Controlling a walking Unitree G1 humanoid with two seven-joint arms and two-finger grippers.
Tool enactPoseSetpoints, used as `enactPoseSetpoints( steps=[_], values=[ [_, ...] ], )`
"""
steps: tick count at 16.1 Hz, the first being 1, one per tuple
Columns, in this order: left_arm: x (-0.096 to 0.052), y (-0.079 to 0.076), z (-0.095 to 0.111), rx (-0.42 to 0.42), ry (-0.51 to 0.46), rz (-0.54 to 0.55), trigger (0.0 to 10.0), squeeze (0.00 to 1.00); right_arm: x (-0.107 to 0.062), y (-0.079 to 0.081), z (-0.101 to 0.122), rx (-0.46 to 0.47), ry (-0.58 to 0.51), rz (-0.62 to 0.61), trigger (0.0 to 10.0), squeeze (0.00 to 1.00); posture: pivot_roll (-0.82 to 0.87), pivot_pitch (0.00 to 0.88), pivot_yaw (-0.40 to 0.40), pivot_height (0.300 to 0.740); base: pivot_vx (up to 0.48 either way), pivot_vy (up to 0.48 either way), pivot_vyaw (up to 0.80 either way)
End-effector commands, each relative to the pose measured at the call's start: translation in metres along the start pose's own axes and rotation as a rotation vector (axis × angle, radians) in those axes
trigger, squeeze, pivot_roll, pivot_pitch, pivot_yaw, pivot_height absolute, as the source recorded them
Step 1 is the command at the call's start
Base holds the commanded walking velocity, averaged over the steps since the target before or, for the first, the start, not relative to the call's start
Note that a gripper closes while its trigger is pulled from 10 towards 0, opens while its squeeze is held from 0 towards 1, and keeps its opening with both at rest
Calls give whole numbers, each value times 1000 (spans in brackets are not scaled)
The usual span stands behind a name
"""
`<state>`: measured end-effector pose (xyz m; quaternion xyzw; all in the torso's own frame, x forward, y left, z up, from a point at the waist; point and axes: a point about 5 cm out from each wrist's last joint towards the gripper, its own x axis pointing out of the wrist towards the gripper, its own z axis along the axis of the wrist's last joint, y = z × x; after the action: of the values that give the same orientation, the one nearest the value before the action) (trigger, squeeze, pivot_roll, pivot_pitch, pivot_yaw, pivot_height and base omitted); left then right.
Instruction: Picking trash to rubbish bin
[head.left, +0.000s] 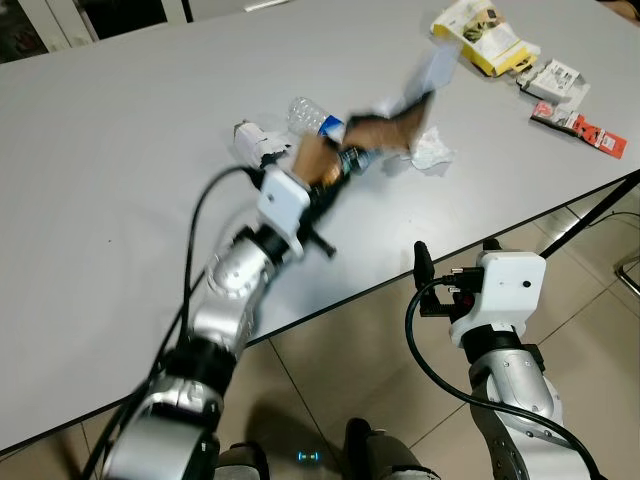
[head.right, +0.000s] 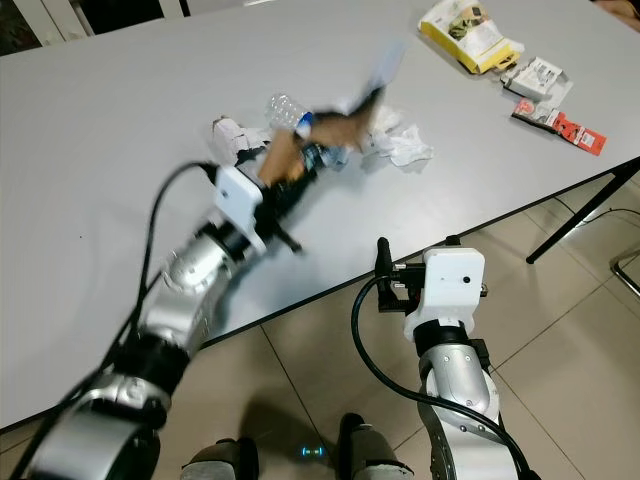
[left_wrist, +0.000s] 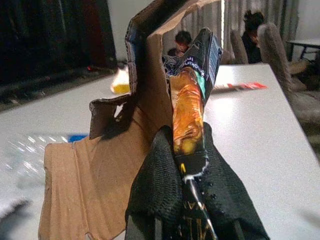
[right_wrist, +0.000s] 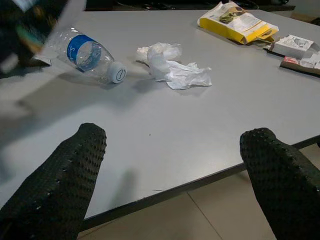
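Cardboard (left_wrist: 100, 185) and a snack wrapper (left_wrist: 189, 105), light and floppy, sat pinched in our left gripper (left_wrist: 192, 200); our right gripper (right_wrist: 172, 175) gaped.

A large grey table (head.left: 120, 180) with a smooth matte top fills most of the eye views, its dark front edge running diagonally above a floor (head.left: 590, 330) of beige tiles with thin dark grout lines. A slim black table leg (head.left: 600, 207) slants down to the tiles at the right. Along the far side, white cabinet or door frames (head.left: 60, 25) stand against a dark opening. In the left wrist view, pale curtains (left_wrist: 240, 20) hang behind padded grey chairs (left_wrist: 277, 55), where two seated people (left_wrist: 252, 27) appear, blurred.
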<state>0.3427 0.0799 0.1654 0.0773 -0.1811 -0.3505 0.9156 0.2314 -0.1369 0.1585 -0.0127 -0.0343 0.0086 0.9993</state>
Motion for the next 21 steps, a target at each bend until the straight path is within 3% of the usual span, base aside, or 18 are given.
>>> enactPoseSetpoints(
  steps=[1, 5, 6, 7, 8, 13, 16, 17, 18, 21],
  values=[
    [-3, -12, -6, 15, 31, -59, 10000, 0, 0, -2, -2, -2, 3, -9, 10000, 0, 56, 159, -6, 740, 0, 0, 0],
    [-8, -21, -14, 43, 80, -107, 10000, 0, 0, -2, -3, -2, 4, -10, 10000, 0, 56, 160, -6, 740, 0, 0, 0],
    [-11, -22, -17, 62, 106, -126, 5294, 0, -1, -2, -4, -2, 6, -9, 10000, 0, 56, 160, -6, 740, 0, 0, 0],
    [-15, -22, -22, 62, 135, -130, 10000, 643, -1, -1, -4, -2, 8, -7, 10000, 0, 54, 165, -6, 740, 0, 0, 0],
    [-16, -20, -23, 66, 140, -123, 10000, 1000, -1, -1, -4, -2, 9, -7, 10000, 0, 54, 165, -6, 740, 0, 0, 0],
    [-18, -21, -30, 120, 179, -128, 10000, 1000, -2, -1, -4, -3, 8, -11, 10000, 0, 51, 167, -5, 740, 0, 0, 0],
    [-16, -15, -32, 234, 224, -109, 10000, 1000, -2, -1, -3, -3, 7, -11, 10000, 0, 49, 169, -5, 740, 0, 0, 0],
    [-15, -13, -32, 242, 230, -99, 10000, 820, -2, -1, -3, -3, 7, -11, 10000, 0, 49, 169, -5, 740, 0, 0, 0],
    [-14, -6, -33, 273, 255, -60, 10000, 0, -2, -1, -3, -2, 8, -12, 10000, 0, 49, 173, -8, 740, 0, 0, 0],
    [-14, 9, -33, 301, 285, 19, 10000, 0, -3, 0, -4, 0, 13, -8, 10000, 0, 53, 183, -13, 740, 0, 0, 0]
  ],
)
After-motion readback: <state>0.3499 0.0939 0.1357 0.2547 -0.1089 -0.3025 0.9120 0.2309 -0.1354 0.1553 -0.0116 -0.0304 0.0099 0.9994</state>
